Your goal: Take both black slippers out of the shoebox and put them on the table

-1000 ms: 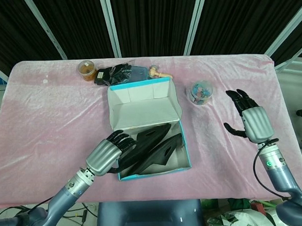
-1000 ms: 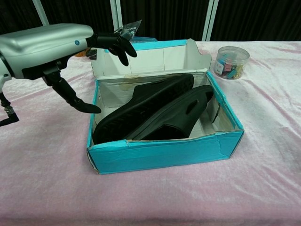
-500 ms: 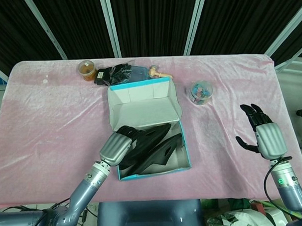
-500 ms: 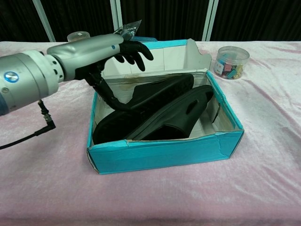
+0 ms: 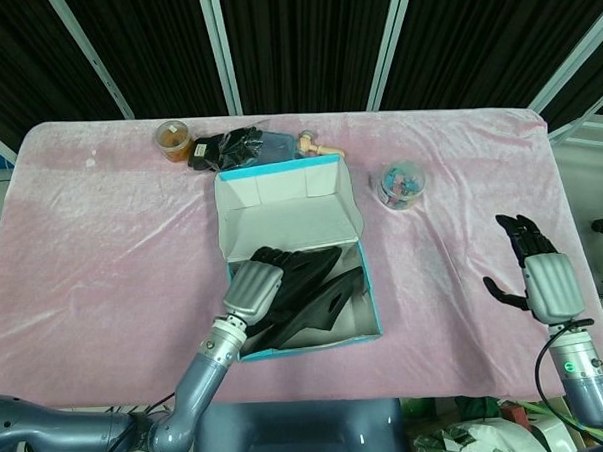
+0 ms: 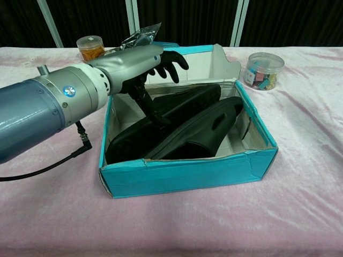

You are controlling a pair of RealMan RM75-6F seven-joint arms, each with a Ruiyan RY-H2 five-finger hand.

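Note:
Two black slippers lie side by side, tilted, in the teal shoebox: one further back and one nearer the front. My left hand hovers over the box's left half with its fingers spread above the rear slipper. Its thumb reaches down to that slipper's upper edge, and nothing is gripped. My right hand is held open above the table's right side, far from the box, and shows only in the head view.
A clear jar of coloured clips stands right of the box. Behind the box are an orange-filled jar, a black bag and a small wooden figure. Pink cloth covers the table.
My left hand has moved from the box's left wall to above the slippers, its thumb now down at the rear slipper. My right hand has drawn back toward the table's front right.

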